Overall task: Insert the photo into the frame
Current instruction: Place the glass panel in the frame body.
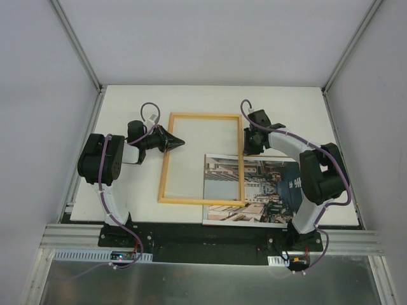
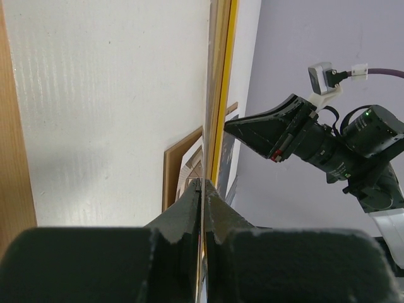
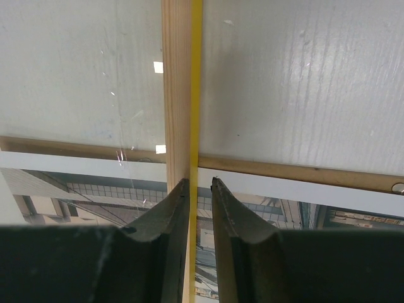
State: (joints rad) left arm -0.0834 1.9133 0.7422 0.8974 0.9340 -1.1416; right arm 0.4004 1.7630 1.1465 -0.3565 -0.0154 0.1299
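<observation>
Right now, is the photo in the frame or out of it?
Out: the photo lies face up on the table, only its left part crossed by the frame.

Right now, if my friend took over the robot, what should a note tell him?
The left gripper is shut, holding nothing, above the frame's left rail.
The right gripper straddles the right rail; whether it grips is unclear.
The frame lies wood side up on the table, its near right corner over the photo, which lies picture up.
Done: the right gripper is at the frame.
Left: line the photo up inside the frame.
</observation>
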